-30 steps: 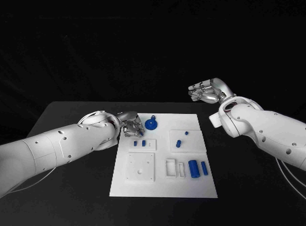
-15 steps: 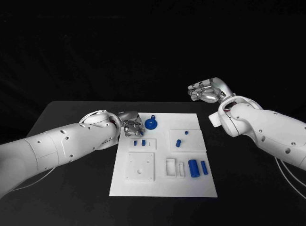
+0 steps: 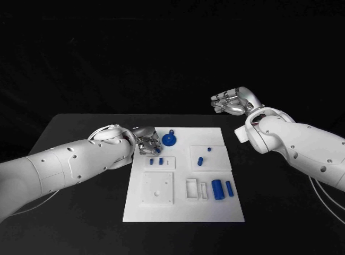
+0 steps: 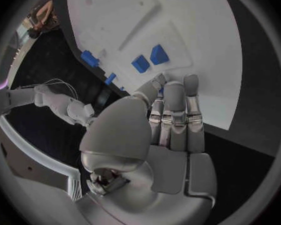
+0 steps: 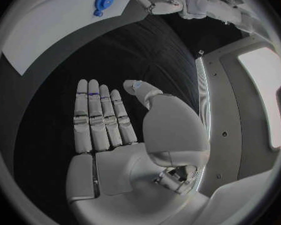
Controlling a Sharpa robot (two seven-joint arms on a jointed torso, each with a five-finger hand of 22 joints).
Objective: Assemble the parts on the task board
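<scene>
Edging along the task board [image 3: 218, 210], left robot hand [image 3: 148, 144] (barely).

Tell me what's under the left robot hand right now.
Under the left robot hand lies the white task board's left edge, two small blue block parts just beyond its fingertips. Anything beneath the palm is covered.

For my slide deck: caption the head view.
Left hand at the task board's far-left edge beside a round blue part; right hand raised, empty.
</scene>
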